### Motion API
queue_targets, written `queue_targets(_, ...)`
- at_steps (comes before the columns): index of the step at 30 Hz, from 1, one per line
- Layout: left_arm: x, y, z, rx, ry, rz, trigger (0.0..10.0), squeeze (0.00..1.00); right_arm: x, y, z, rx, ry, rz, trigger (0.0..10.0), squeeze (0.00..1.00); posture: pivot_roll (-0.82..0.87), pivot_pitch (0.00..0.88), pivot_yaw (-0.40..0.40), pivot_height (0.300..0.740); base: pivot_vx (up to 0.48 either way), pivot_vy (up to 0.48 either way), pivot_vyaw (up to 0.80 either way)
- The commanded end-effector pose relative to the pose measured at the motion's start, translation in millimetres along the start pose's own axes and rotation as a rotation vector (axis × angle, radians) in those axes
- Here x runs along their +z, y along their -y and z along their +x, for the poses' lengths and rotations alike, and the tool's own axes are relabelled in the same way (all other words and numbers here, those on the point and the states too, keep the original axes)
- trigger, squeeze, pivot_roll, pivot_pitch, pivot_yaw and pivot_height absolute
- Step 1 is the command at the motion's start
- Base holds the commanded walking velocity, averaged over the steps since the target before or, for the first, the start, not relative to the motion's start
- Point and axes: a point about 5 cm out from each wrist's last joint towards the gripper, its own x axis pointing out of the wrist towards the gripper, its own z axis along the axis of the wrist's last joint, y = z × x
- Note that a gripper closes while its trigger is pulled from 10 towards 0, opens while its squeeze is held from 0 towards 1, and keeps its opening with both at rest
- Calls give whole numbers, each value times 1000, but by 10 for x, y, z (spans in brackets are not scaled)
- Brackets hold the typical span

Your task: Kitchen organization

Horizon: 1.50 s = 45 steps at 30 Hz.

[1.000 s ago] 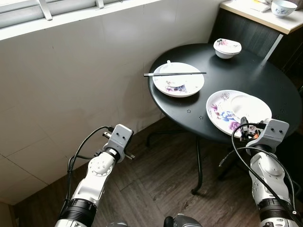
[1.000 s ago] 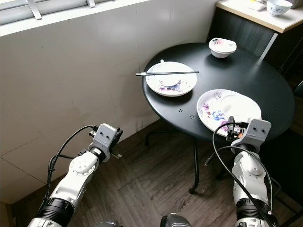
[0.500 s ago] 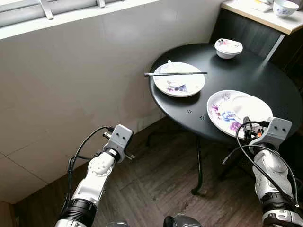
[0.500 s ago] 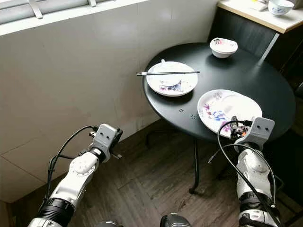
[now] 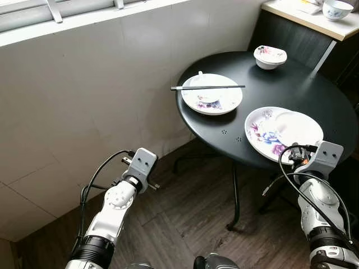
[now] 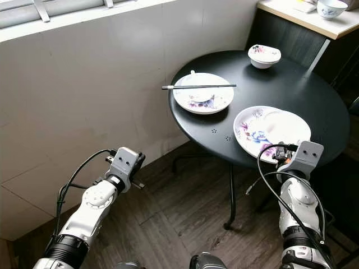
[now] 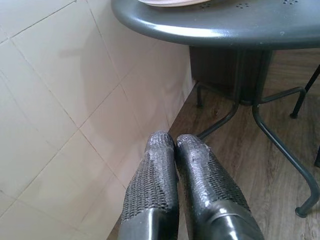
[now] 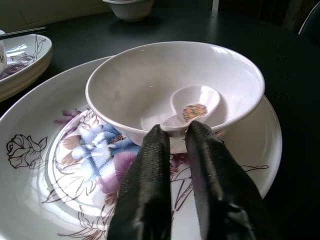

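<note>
Right gripper (image 8: pixel 174 131) has crept down; closed fingertips now touch the spoon (image 8: pixel 192 107) in the white bowl (image 8: pixel 150 85). Grasp likely next. Left gripper (image 7: pixel 175 141) closed, idle.

Left gripper (image 7: pixel 175 142) low, fingers together; right gripper (image 8: pixel 175 134) raised, fingers nearly closed

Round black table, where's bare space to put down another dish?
Bare top lies on the round black table between the small bowl and the big floral plate. The near edge is crowded: that plate carries a white bowl, right gripper beside it.
</note>
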Motion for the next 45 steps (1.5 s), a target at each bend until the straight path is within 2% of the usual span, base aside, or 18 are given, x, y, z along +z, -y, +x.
queue_targets(1,3,-6,9,1,1,6,10000,0,26,42,16,-16,8,0,4902,0,129,0,-29,740,0,0,0)
queue_targets(2,3,-4,10,1,1,6,10000,0,37,34,22,-14,14,-5,10000,0,129,0,-29,740,0,0,0)
queue_targets(8,3,-1,11,0,1,5,10000,0,56,9,29,-6,24,-42,10000,0,129,0,-30,740,0,0,0)
queue_targets(9,3,0,10,0,1,5,10000,0,65,7,27,-7,33,-49,10000,1000,129,0,-29,740,0,0,0)
queue_targets(23,-4,3,8,-1,-1,2,10000,0,71,-12,53,-8,26,-76,10000,1000,130,0,-32,740,0,0,0)
queue_targets(24,-3,3,9,-1,-1,2,10000,0,69,-15,61,-7,22,-75,10000,608,130,0,-32,740,0,0,0)
queue_targets(25,-3,3,9,-2,-1,2,10000,0,70,-15,65,-6,19,-76,10000,149,130,0,-32,740,0,0,0)
queue_targets(26,-3,2,10,-2,-1,2,10000,0,74,-17,72,-5,19,-76,10000,0,130,0,-32,740,0,0,0)
queue_targets(35,-4,3,14,-1,-2,2,10000,0,157,3,138,-7,34,-89,10000,0,135,0,-33,740,0,0,0)
queue_targets(45,-6,1,17,-1,-3,4,10000,0,109,29,151,-15,1,-78,10000,0,138,0,-33,740,0,0,0)
